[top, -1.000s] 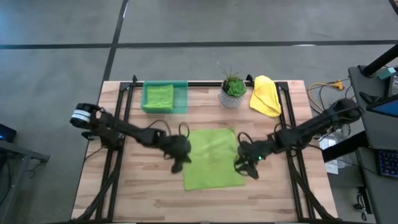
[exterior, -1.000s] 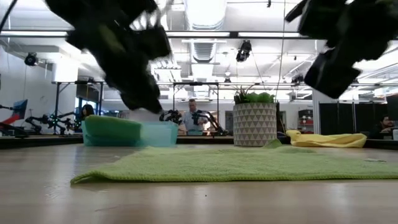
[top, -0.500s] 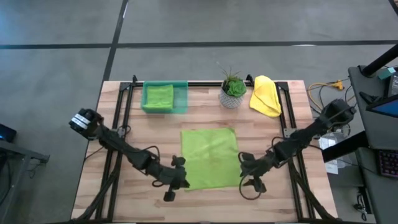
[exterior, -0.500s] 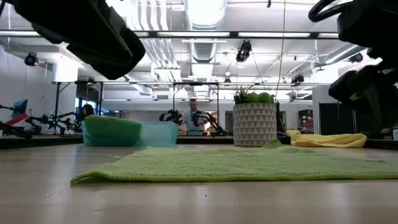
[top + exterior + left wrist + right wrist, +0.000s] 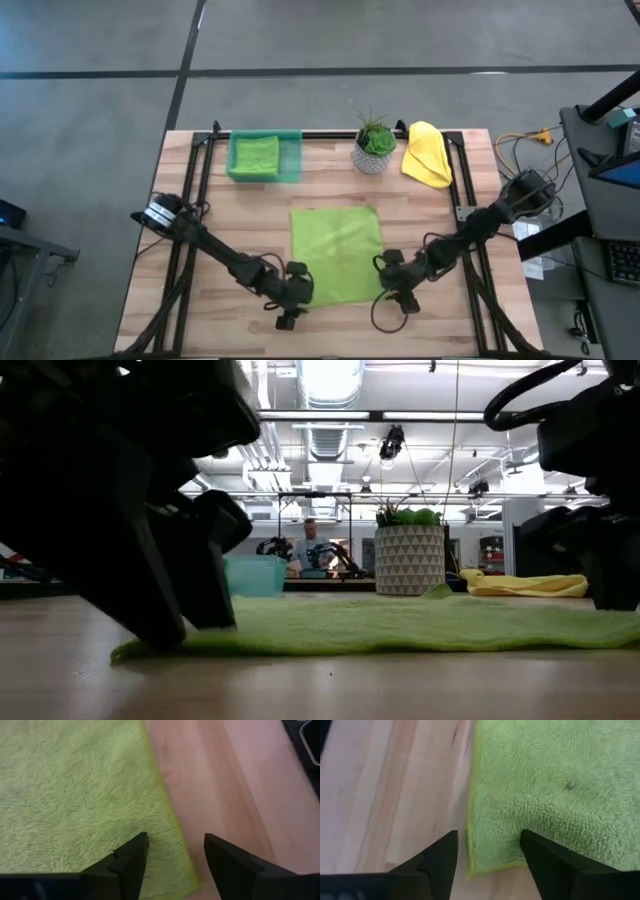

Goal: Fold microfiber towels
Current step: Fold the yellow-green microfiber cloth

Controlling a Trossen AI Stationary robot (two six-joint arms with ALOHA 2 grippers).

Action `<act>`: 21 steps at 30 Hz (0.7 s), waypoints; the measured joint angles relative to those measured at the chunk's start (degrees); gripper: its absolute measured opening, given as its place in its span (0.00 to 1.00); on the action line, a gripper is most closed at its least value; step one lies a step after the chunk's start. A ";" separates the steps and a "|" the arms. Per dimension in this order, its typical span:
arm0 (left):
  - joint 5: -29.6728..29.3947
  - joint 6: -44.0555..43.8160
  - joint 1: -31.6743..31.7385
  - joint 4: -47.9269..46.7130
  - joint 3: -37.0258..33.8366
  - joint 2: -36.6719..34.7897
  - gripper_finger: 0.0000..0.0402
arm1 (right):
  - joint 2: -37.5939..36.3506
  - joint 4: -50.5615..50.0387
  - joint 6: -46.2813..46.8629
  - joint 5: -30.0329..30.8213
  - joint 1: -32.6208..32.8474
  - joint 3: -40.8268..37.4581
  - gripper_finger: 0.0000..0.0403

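Observation:
A lime green microfiber towel [image 5: 337, 250] lies spread flat in the middle of the table. My left gripper [image 5: 293, 300] stands open at its near left corner [image 5: 192, 879], one finger over the cloth and one over bare wood. My right gripper [image 5: 393, 293] stands open the same way at the near right corner [image 5: 470, 870]. A yellow towel [image 5: 428, 152] lies bunched at the far right. Another lime towel [image 5: 258, 153] lies folded in the green tray [image 5: 293, 160]. My left gripper [image 5: 175, 852] slants down astride the towel's left edge [image 5: 167, 810], near the corner; I cannot tell whether its fingertips touch the cloth. My right gripper [image 5: 487, 847] slants down astride the towel's right edge [image 5: 471, 800]; I cannot tell whether its fingertips touch either.
A small potted plant [image 5: 375, 145] stands at the far edge between the tray and the yellow towel. Bare wood lies to the left and right of the spread towel and along the near edge [image 5: 330, 335]. Black frame rails run down both sides of the table.
Both grippers have gone from beside the towel's middle toward the table's near edge and down, ending at its two near corners. My left gripper has opened on the way. The towel has stayed flat where it was.

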 joint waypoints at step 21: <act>-10.61 -4.41 -1.80 -29.67 10.94 -9.39 0.01 | -11.56 -14.23 3.00 -1.07 0.67 5.74 0.03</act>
